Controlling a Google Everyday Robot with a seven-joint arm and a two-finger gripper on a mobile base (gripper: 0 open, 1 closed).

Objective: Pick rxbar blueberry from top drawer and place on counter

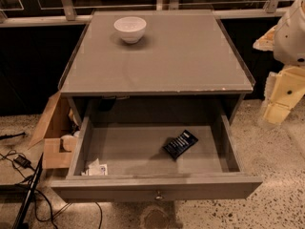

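The rxbar blueberry (180,144), a flat dark navy wrapper with white lines, lies at an angle on the floor of the open top drawer (143,185), right of its middle. The drawer is pulled out toward me, its small round knob at the front. The counter (181,56) is the grey cabinet top above it, with a chipped front edge. My gripper (282,99) hangs at the far right of the view, beside the cabinet's right side, above the floor and away from the drawer. It holds nothing that I can see.
A white bowl (130,29) stands at the back left of the counter. A white crumpled paper scrap (96,168) lies in the drawer's front left corner. A cardboard box (55,132) and cables (24,175) sit on the floor left of the cabinet.
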